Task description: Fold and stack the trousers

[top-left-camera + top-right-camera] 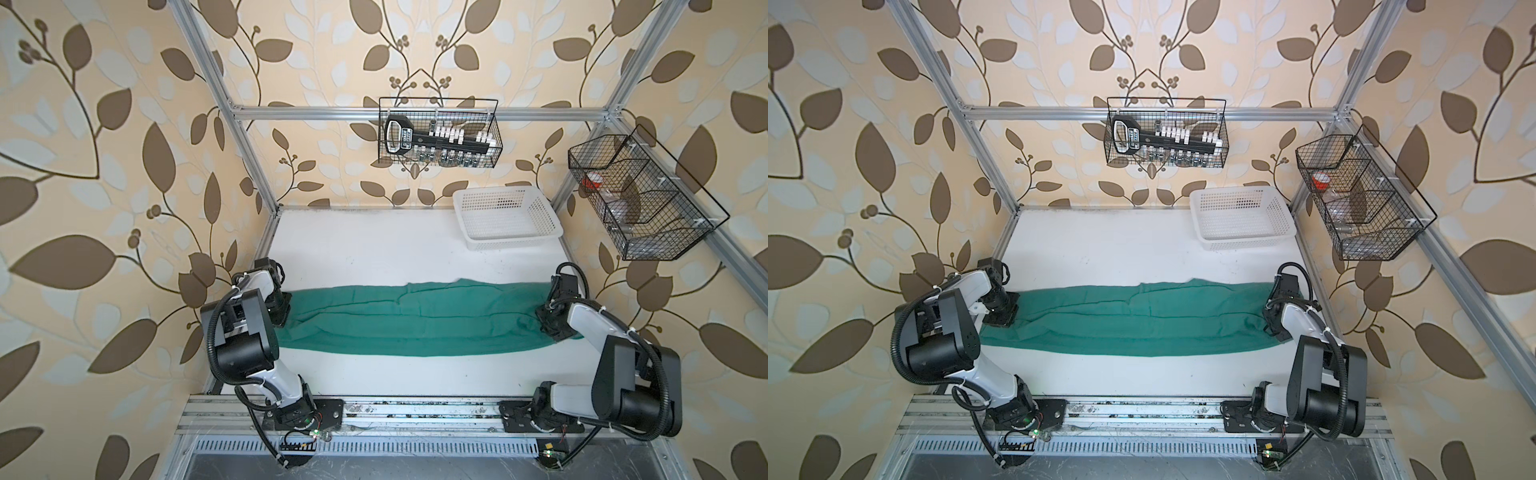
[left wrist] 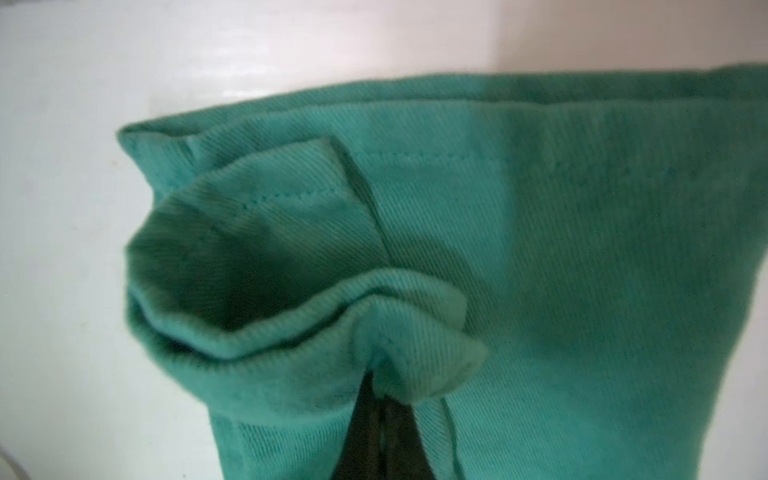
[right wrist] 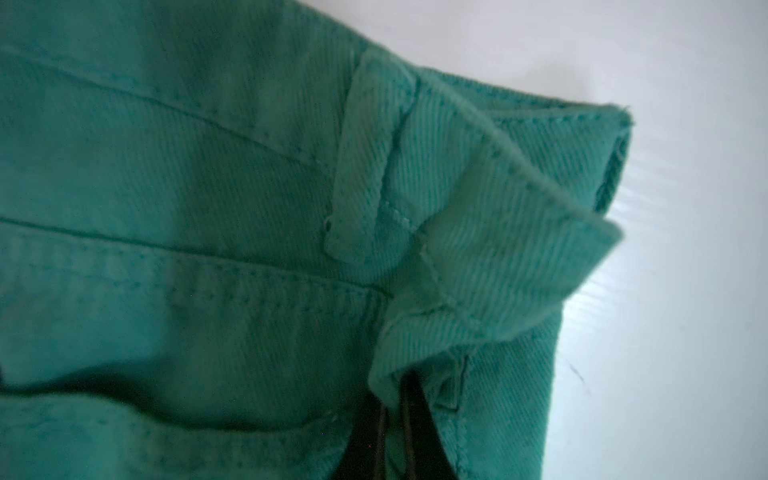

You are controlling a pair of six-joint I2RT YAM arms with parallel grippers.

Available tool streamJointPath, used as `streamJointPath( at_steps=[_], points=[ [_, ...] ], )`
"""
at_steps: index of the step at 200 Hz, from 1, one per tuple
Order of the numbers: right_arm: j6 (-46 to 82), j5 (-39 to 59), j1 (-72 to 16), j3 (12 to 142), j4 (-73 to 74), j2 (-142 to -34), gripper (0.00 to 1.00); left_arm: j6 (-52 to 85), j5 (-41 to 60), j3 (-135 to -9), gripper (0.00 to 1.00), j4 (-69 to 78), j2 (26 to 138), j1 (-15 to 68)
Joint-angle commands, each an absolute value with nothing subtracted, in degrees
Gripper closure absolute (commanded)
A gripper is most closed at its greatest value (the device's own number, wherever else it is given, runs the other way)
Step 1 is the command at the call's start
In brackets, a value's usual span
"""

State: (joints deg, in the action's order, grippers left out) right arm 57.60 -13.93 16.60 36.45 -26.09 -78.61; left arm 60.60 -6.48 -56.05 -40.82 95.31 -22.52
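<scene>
Beyond the trousers [image 1: 415, 320], white basket [image 1: 507, 224]

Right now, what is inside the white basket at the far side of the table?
Nothing shows inside the white basket: in both top views its floor looks bare. Its near wall partly hides a narrow strip of floor, so that strip cannot be checked.

Both top views are bright, evenly lit, bent at the edges. Wrist views show the trousers [image 2: 540, 249] soft and blurred up close; glare lies on the tabletop [image 3: 685, 270].
</scene>
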Motion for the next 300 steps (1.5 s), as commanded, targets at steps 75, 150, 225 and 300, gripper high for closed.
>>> streamJointPath(
  at_steps=[75,150,225,300],
  points=[
    [53.14,-10.79,18.46,45.82,-24.05,-88.68,0.91,57.15,-11.47,-77.65,1.0,-43.81,108.04,-19.36],
    [48.84,-14.58,17.76,54.04,-30.48,-76.19,0.91,45.69,-14.13,-88.79,1.0,-50.42,99.41,-18.29],
    [50.6,-12.04,17.33,64.06,-28.94,-81.17,0.91,39.96,-8.14,-108.3,1.0,-52.29,107.66,-18.27],
    [50.61,-10.34,16.88,74.37,-27.85,-88.95,0.91,36.31,-2.98,-126.1,1.0,-53.81,119.28,-17.68]
  ],
)
